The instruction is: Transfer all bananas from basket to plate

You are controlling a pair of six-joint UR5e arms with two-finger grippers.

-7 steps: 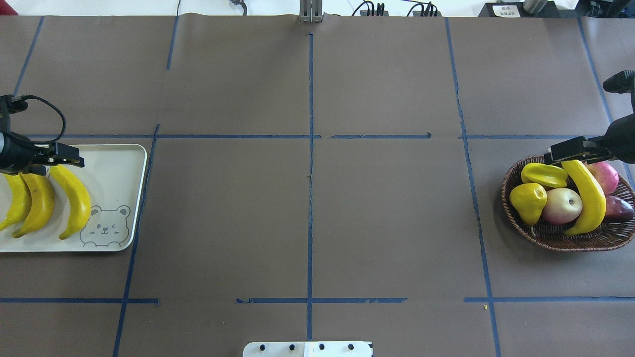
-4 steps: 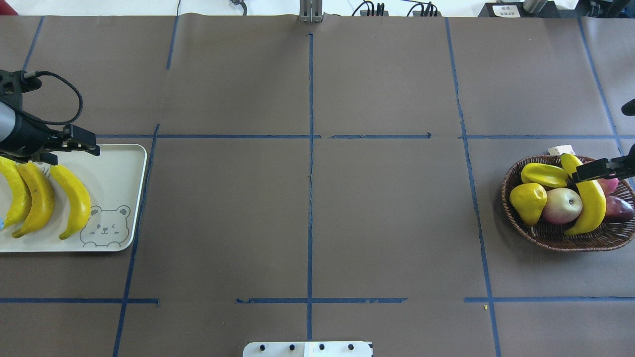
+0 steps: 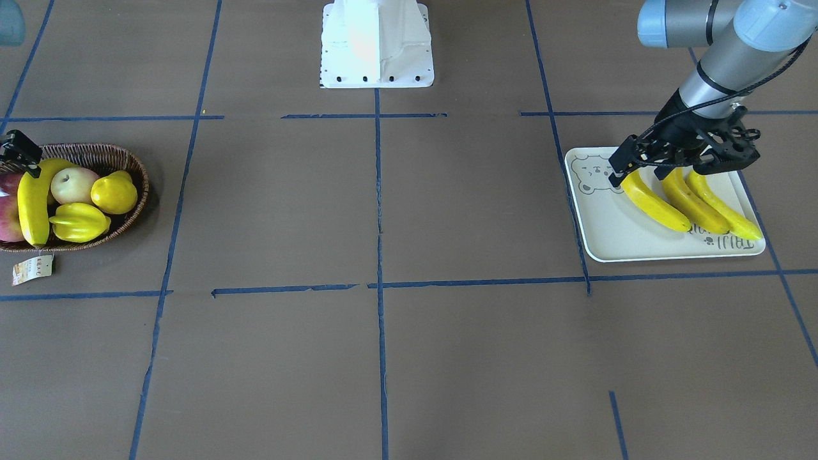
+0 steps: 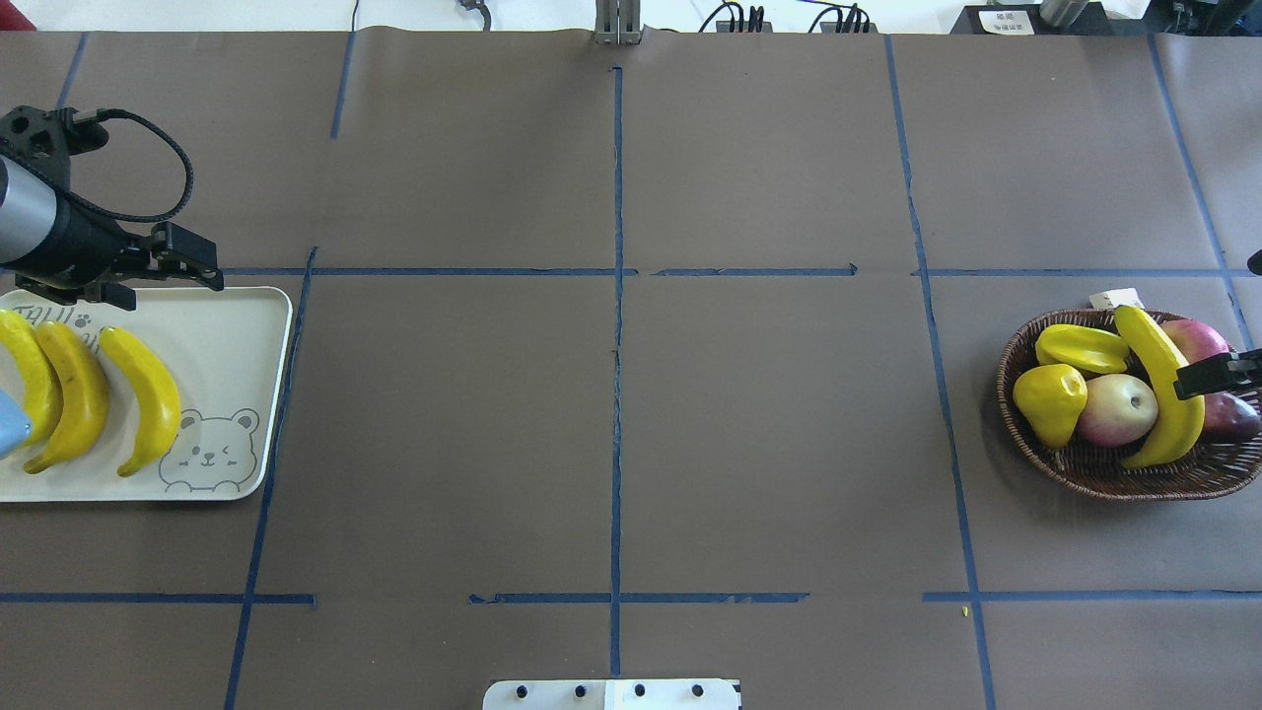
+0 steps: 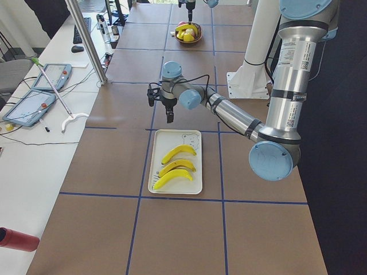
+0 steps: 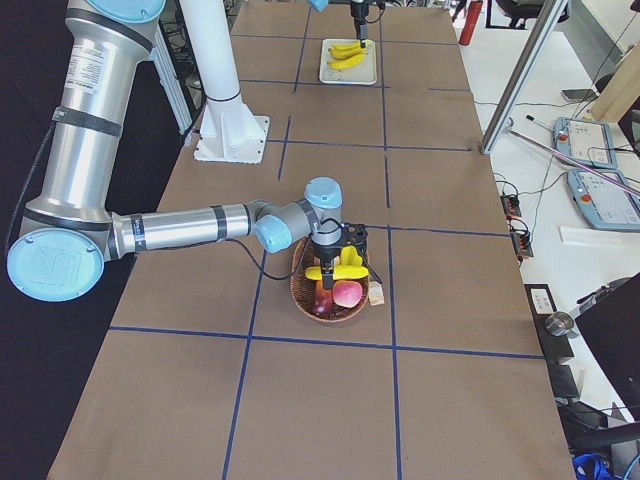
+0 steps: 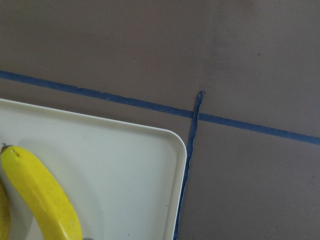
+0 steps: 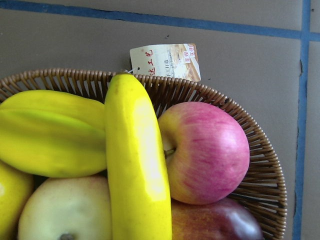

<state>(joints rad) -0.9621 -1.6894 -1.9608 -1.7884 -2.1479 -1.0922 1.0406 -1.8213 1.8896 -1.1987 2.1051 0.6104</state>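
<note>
Plate (image 4: 237, 335): three bananas (image 4: 150, 394) | basket (image 4: 1085, 475): one banana (image 4: 1168, 414), right claw (image 4: 1198, 380) above

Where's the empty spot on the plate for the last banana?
The bare patch lies between the third banana and the plate rim facing the basket, beside the bear drawing. The plate's other side is crowded with bananas; the basket is full too.

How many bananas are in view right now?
4 bananas: three side by side on the plate; one in the basket, lying over other fruit. More could be hidden beneath.
</note>
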